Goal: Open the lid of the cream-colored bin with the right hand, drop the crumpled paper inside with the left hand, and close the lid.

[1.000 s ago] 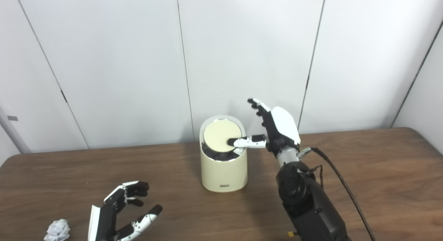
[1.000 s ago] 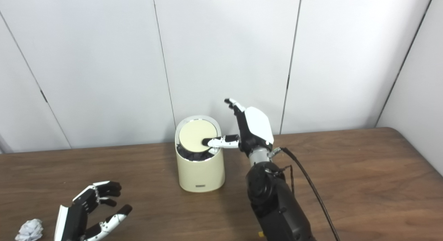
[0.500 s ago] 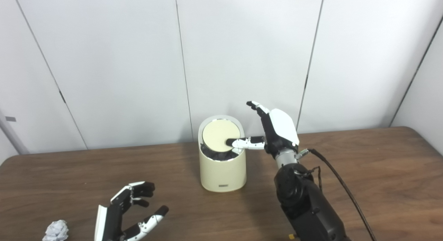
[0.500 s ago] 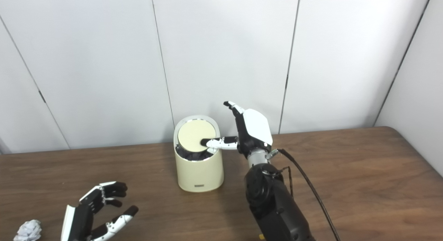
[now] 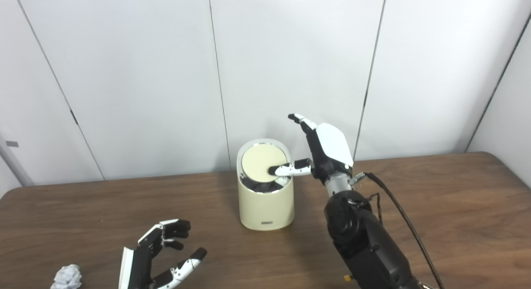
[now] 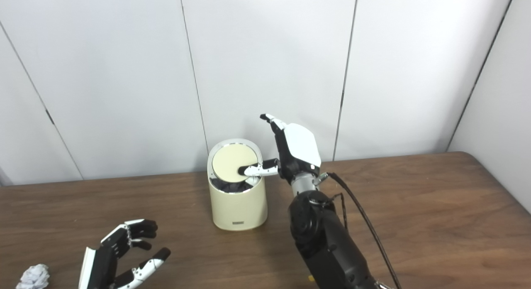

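Observation:
The cream-colored bin (image 5: 265, 206) stands at the back middle of the table, its round lid (image 5: 261, 162) tipped up so a dark liner shows in the gap below it. My right hand (image 5: 323, 150) is beside the bin on its right, fingers spread upward and open, thumb tip resting on the lid's near-right edge. Empty and open, my left hand (image 5: 159, 258) hovers low at the front left. The crumpled paper (image 5: 66, 277) lies on the table at the bottom left, a short way left of that hand and apart from it.
The brown wooden table (image 5: 435, 214) stretches wide to the right. White wall panels (image 5: 290, 64) stand right behind the bin. A black cable (image 5: 398, 214) trails from my right wrist across the table.
My left hand has drifted right and a little forward, away from the paper. My right hand has lifted slightly, thumb still on the tilted lid. The camera has shifted a little.

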`<act>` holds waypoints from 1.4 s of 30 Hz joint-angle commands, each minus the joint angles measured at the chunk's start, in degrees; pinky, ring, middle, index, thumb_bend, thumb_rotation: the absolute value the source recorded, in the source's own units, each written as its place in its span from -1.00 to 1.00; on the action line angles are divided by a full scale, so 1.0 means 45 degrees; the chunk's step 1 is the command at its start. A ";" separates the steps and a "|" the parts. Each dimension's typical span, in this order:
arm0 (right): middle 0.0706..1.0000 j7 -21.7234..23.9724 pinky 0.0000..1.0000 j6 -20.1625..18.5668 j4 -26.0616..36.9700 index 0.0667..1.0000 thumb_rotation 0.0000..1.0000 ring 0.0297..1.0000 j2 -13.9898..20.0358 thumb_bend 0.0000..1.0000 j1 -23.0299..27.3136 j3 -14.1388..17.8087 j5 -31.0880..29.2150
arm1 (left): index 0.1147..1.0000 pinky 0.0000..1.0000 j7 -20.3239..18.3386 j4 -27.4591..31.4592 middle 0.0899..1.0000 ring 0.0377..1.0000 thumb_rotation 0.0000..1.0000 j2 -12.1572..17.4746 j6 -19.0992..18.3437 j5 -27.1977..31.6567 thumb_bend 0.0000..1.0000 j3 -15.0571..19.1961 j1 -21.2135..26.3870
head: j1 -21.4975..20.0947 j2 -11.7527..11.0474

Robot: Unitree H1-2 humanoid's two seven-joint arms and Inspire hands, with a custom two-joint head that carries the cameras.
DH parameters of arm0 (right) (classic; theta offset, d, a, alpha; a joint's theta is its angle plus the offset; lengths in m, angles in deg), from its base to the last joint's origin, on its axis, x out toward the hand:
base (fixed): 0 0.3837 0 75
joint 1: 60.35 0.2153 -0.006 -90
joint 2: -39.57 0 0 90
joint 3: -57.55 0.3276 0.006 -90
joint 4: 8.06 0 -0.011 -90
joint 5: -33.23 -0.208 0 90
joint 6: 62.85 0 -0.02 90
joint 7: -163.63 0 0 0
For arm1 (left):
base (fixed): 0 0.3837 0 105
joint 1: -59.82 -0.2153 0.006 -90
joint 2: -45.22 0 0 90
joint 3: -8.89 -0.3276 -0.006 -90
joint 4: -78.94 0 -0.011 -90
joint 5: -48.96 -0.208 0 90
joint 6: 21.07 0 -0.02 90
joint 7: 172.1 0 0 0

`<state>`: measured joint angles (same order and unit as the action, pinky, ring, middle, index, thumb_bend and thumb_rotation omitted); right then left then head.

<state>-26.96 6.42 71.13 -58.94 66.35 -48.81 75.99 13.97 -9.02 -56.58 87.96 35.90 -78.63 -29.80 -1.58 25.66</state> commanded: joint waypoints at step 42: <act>0.72 0.1048 0.33 0.1282 0.4138 0.73 0.66 0.61 0.0380 0.94 -0.2032 0.1085 -0.1684 | 0.15 0.02 0.0077 -0.0183 0.20 0.20 -0.64 0.0305 0.0434 0.0130 0.49 0.0059 0.0137 | -0.0168 -0.0172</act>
<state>-21.82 9.58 87.25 -57.62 56.00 -44.63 68.71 13.94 -9.23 -56.11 87.98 36.53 -78.57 -29.53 -2.29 24.87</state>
